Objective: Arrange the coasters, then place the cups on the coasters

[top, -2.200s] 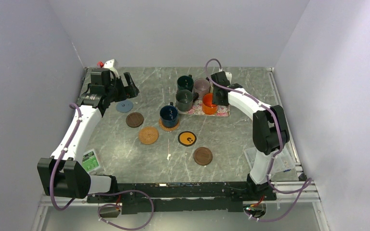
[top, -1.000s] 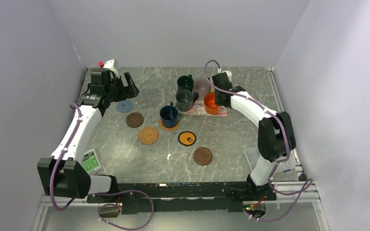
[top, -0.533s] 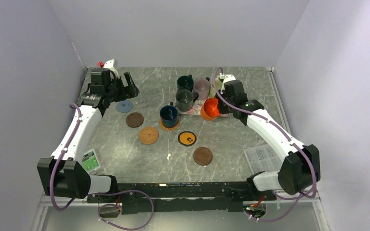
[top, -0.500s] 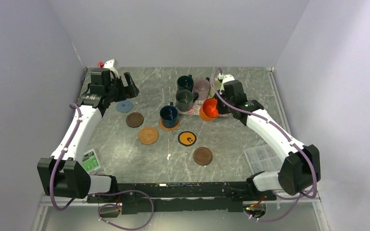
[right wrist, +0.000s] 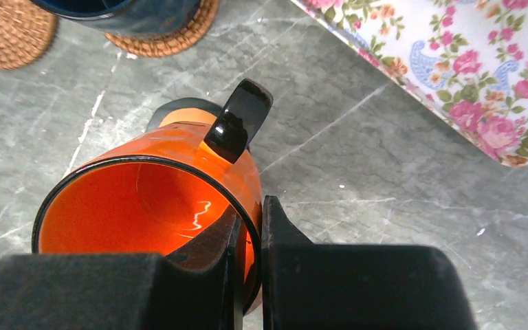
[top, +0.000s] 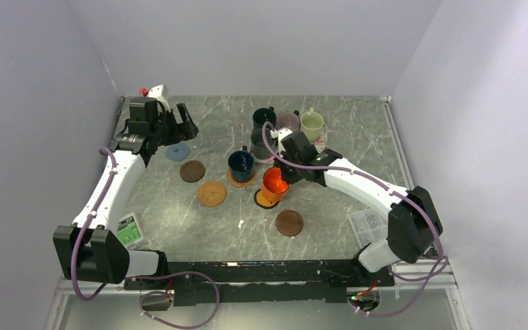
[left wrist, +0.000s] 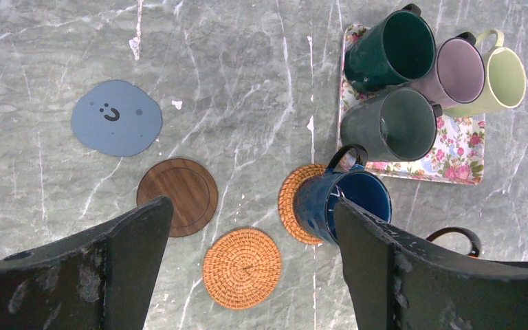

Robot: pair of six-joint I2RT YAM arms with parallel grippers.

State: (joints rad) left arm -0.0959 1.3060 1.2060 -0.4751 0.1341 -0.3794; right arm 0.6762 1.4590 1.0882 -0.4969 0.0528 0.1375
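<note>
The right hand (right wrist: 249, 227) is closed on the rim of the orange cup (right wrist: 144, 199), one finger inside and one outside, holding it tilted over the black coaster with the yellow centre (top: 259, 200); whether the cup's base touches it I cannot tell. The left hand (top: 183, 124) hangs wide open and empty above the grey-blue coaster (left wrist: 116, 117). The navy cup (left wrist: 347, 203) stands on a tan woven coaster (left wrist: 293, 199); a second woven coaster (left wrist: 241, 268) and two dark brown coasters (top: 192, 170) (top: 289, 223) lie bare on the worktop (left wrist: 247, 82). The green (left wrist: 390, 48), mauve (left wrist: 457, 69), cream (left wrist: 502, 79) and dark grey (left wrist: 392, 127) cups sit on the floral mat (left wrist: 464, 155).
</note>
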